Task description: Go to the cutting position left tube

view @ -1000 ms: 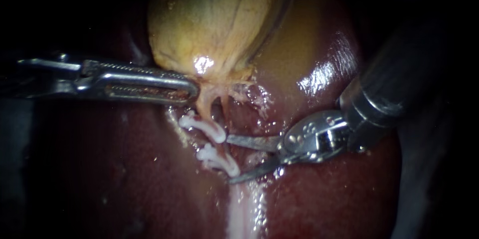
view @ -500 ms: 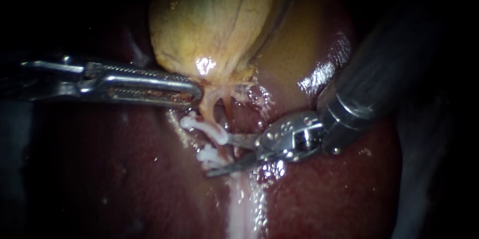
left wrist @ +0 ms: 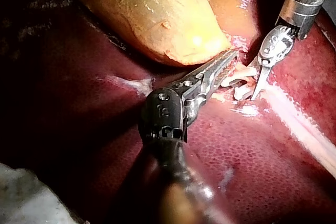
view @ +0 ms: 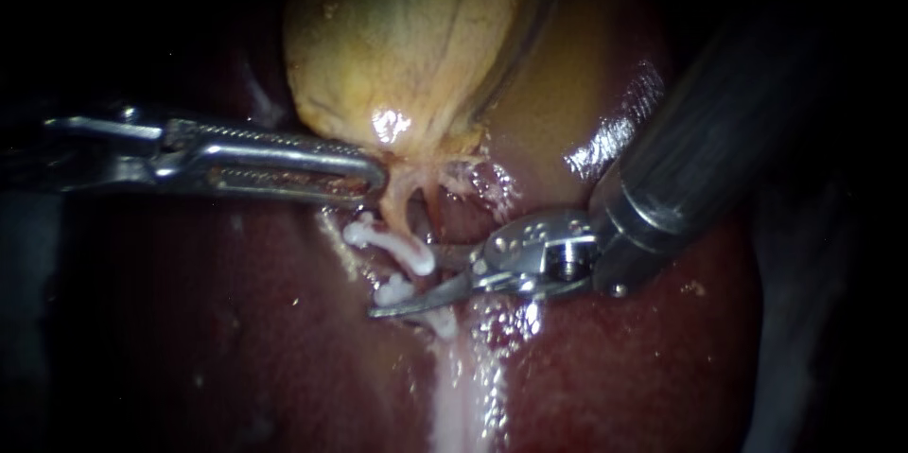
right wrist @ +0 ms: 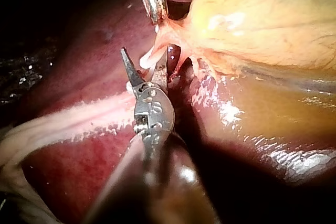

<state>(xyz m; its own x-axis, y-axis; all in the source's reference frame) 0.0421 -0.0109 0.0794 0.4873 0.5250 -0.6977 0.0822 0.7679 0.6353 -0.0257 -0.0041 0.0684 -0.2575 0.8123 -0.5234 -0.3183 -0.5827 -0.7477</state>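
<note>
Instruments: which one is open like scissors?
My right instrument, entering from the right: its blades gape by the white clips. My left instrument is clamped on the gallbladder.

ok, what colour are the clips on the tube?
White. The clips show best in the endoscope view.

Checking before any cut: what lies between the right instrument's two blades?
Not bare: in the endoscope view the right instrument has its open blades around one end of the lower white clip on the tube.
</note>
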